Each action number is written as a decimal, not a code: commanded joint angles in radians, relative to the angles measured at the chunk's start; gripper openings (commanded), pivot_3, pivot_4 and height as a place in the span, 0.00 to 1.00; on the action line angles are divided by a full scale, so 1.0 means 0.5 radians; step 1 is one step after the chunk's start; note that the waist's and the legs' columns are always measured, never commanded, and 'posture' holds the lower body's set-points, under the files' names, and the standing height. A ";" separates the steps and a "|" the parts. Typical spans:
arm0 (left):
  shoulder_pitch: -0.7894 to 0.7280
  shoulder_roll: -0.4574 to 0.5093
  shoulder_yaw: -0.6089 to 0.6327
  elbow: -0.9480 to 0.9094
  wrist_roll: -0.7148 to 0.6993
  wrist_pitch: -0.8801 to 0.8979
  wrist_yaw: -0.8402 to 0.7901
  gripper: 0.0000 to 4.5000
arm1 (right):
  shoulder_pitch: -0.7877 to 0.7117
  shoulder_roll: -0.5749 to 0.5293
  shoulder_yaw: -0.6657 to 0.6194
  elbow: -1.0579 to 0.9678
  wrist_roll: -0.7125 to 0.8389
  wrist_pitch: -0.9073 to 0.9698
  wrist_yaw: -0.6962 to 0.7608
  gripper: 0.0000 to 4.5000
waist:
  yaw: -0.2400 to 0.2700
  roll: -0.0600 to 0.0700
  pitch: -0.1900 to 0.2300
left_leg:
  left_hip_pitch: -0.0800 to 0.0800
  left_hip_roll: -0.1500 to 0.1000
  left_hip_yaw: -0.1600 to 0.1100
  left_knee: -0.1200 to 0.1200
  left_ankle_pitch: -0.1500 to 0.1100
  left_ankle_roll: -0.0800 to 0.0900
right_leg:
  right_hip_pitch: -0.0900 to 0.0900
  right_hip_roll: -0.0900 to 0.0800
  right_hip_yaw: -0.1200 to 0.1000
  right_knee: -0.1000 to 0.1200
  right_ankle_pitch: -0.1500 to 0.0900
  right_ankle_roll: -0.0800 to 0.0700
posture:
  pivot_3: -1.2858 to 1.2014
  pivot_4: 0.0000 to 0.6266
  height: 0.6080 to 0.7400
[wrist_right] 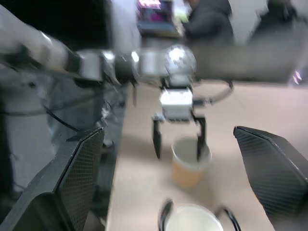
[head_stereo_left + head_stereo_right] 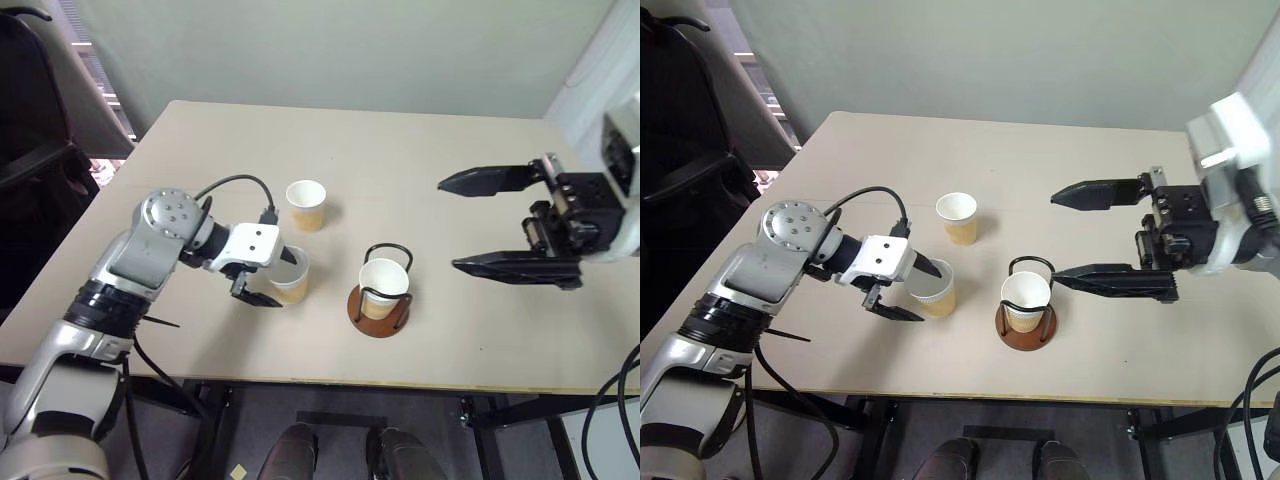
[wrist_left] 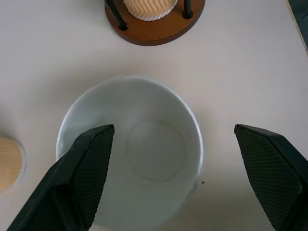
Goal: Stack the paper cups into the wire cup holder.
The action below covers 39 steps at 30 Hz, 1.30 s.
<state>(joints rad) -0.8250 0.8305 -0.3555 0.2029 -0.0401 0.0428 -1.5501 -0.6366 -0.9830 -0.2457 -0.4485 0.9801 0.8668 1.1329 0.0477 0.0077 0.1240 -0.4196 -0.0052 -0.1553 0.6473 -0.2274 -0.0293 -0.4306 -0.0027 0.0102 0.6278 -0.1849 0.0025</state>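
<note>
Cup in holder: a small tapered paper cup with tan-yellow ribbed wall, white inside and white rolled rim point(image 2: 384, 287) stands upright, mouth up, between the wire loops; its long axis is vertical.
Holder: a wire cup holder with a round rust-brown disc base and two thin black wire loops point(image 2: 379, 312) stands upright on the pale beige tabletop point(image 2: 430, 140), near the front edge, right of centre.
Middle cup: a second identical tan-yellow paper cup point(image 2: 933, 288) stands upright on the table just left of the holder, apart from it, mouth up; the left wrist view looks straight down into its white inside point(image 3: 144, 154).
Far cup: the third tan-yellow paper cup point(image 2: 306, 205) stands upright farther back on the table, apart from the other two.
Left gripper: the black two-fingered left gripper point(image 2: 275, 276) hangs over the middle cup, pointing down and toward the holder. Its jaws stand wide; one finger point(image 3: 79, 171) overlaps the cup's rim in the wrist view and the other stands outside the cup. Whether either finger touches the cup cannot be told.
Left arm: the silver and black arm reaches in from the front left, with a black cable point(image 2: 240, 185) looping over the wrist.
Right gripper: the black two-fingered right gripper point(image 2: 480, 225) hovers above the table to the right of the holder, roughly level and pointing left. Its jaws are spread wide and it carries nothing.
</note>
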 commanded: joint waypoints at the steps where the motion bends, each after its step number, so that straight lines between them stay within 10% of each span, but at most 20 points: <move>1: -0.044 -0.018 -0.009 0.019 0.032 -0.062 -0.039 0.84 | 0.053 -0.070 0.000 -0.047 -0.107 -0.084 -0.007 1.00 | -0.001 0.000 0.000 | 0.000 0.000 0.001 0.000 0.000 0.001 | 0.000 0.000 0.000 0.000 0.000 0.000 | 0.52 0.24 1.00; 12: -0.040 -0.021 0.024 -0.018 -0.018 -0.047 -0.113 0.01 | 0.107 -0.121 -0.003 -0.018 -0.155 -0.167 0.013 1.00 | -0.002 0.000 0.000 | -0.001 0.000 0.002 0.000 -0.001 0.001 | -0.001 0.000 0.000 0.000 0.000 0.003 | 0.52 0.24 1.00; 18: -0.249 0.154 -0.004 -0.132 -0.572 0.125 -0.129 0.01 | 0.137 -0.147 -0.064 -0.054 -0.076 -0.153 0.046 1.00 | 0.003 0.000 0.000 | -0.002 0.000 0.001 0.000 -0.001 0.001 | -0.001 0.001 0.000 -0.001 0.000 0.005 | 0.52 0.24 1.00; 25: -1.163 -0.034 -0.028 0.362 -1.154 0.074 -0.129 0.01 | 0.222 -0.199 -0.155 -0.107 -0.050 -0.149 0.006 1.00 | 0.030 -0.001 0.001 | -0.008 -0.004 0.000 0.004 -0.002 0.003 | -0.001 -0.003 0.000 -0.005 0.002 0.009 | 0.52 0.24 1.00; 39: -1.527 -0.252 -1.107 0.606 -1.330 -0.713 -0.129 0.01 | 0.472 -0.288 -0.443 -0.341 0.074 -0.062 -0.232 1.00 | 0.015 0.003 0.000 | -0.014 -0.007 0.046 0.042 -0.028 0.021 | 0.001 -0.006 0.043 -0.007 -0.016 0.054 | 0.52 0.24 1.00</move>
<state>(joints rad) -1.5568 0.7075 -0.9046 0.5013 -0.7011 -0.2667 -1.5769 -0.3993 -1.1120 -0.4208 -0.5954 0.9973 0.8347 1.0388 0.0554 0.0093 0.1240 -0.4268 -0.0096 -0.1307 0.6693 -0.2434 -0.0171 -0.4299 -0.0060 0.0323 0.6243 -0.1932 0.0307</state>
